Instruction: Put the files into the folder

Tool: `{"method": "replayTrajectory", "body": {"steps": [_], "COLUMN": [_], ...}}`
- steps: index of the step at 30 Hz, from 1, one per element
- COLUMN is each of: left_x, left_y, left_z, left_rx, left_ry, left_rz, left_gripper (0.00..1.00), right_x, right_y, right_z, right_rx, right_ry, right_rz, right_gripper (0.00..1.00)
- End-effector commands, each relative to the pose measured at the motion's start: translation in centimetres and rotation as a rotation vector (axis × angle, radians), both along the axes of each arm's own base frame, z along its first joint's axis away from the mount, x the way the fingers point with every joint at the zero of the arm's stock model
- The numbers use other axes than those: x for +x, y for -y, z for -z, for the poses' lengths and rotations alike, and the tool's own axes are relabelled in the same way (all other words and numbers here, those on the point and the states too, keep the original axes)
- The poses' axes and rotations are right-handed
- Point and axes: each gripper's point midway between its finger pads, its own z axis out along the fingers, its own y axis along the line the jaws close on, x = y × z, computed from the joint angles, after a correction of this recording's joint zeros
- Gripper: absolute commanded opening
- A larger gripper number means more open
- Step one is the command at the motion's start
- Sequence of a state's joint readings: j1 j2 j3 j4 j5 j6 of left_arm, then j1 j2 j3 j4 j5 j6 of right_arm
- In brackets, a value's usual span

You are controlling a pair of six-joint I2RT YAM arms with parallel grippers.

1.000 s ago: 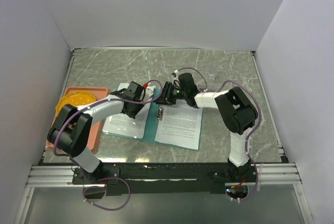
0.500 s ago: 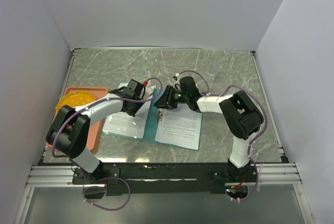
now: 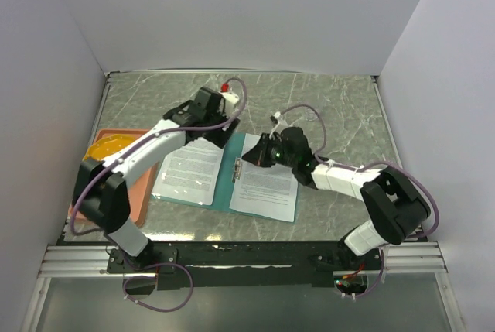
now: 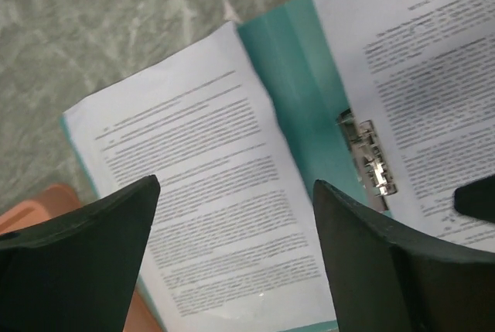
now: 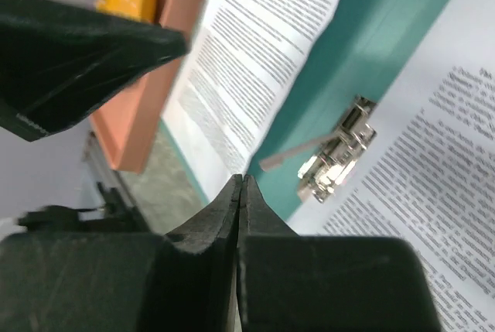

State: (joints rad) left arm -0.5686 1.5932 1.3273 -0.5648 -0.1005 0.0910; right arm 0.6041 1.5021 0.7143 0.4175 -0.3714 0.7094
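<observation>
Two files [image 3: 265,186] lie in the open folder [image 3: 226,179], at 6 o'clock on the table. The right gripper [image 3: 251,156], fingers pressed together, has slid to the front and right by the clip [image 3: 237,169]. Toward 11 o'clock, the left gripper [image 3: 219,137] has lifted away, fingers apart. Closing comes next.

The teal folder [image 3: 229,179] lies open and flat on the table, its metal clip [image 4: 368,164] at the spine. Printed white files [image 3: 188,172] cover both halves, one sheet on each side of the clip.
</observation>
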Motion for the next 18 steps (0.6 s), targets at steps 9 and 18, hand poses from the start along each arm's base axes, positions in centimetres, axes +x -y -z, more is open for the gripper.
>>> {"method": "replayTrajectory", "body": {"steps": [9, 18], "left_x": [1.9, 2.2], "left_y": [7.7, 9.7], "left_z": [6.7, 7.5], "left_rx": [-0.011, -0.069], "left_ry": [-0.142, -0.173], "left_rz": [-0.026, -0.045], "left_gripper": [0.96, 0.96], "right_x": [0.3, 0.3], "right_y": [-0.5, -1.5], "right_z": [-0.2, 0.6], "right_rx": [-0.053, -0.078], "right_ry": [0.281, 0.369], "right_rz": [0.115, 0.16], "right_gripper": [0.0, 0.0]}}
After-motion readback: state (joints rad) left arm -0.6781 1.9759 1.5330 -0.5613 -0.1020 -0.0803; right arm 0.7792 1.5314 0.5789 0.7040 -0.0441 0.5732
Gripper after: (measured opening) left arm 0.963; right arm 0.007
